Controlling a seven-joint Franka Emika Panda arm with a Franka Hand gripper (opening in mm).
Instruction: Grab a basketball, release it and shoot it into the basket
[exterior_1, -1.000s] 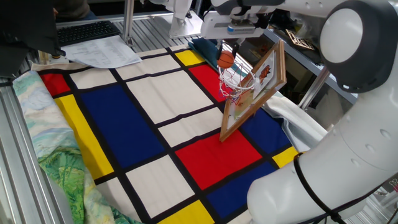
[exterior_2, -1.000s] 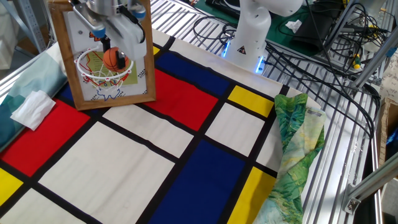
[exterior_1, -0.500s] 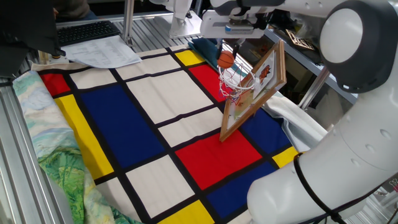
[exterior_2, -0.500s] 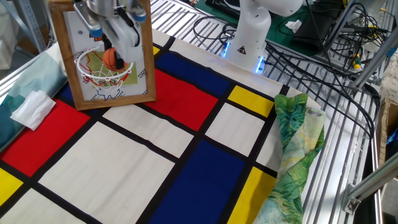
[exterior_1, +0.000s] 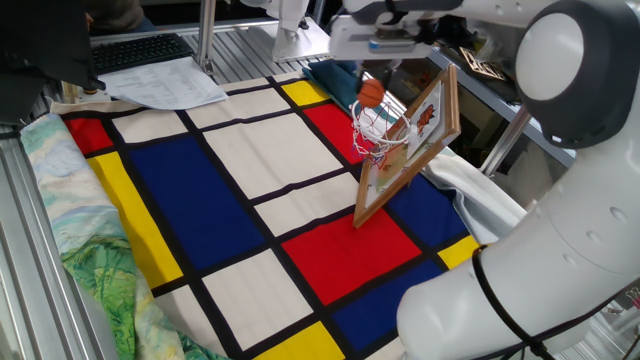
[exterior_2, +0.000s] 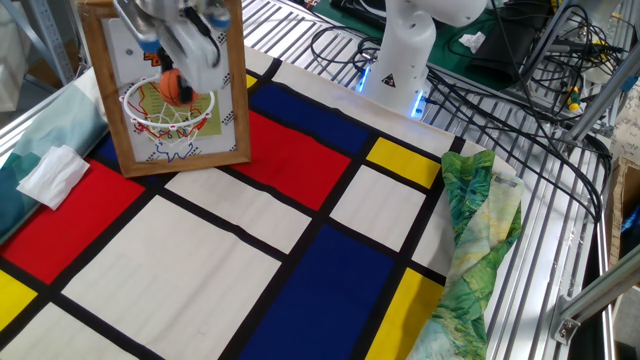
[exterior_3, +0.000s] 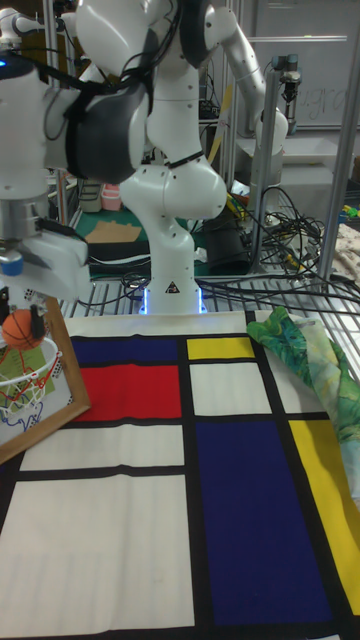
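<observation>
The basketball (exterior_1: 371, 93) (exterior_2: 170, 86) (exterior_3: 20, 329) is a small orange ball hanging just above the basket's white rim (exterior_1: 379, 141) (exterior_2: 166, 112) (exterior_3: 27, 375). My gripper (exterior_1: 372, 80) (exterior_2: 174, 76) (exterior_3: 19, 312) reaches down from above and is shut on the ball, with a finger on either side. The white net hangs below the rim. Behind it, the wood-framed backboard (exterior_1: 428, 118) (exterior_2: 232, 92) stands upright on the coloured cloth near the far end of the table.
A checkered red, blue, yellow and white cloth (exterior_1: 250, 190) covers the table. A green patterned cloth (exterior_2: 470, 230) (exterior_1: 95, 290) lies along one edge. A white crumpled tissue (exterior_2: 52, 172) sits beside the backboard. Papers (exterior_1: 165, 82) and cables (exterior_2: 500, 90) lie beyond the cloth.
The gripper has shifted with the ball a little closer to the backboard. The ball stays between the fingers.
</observation>
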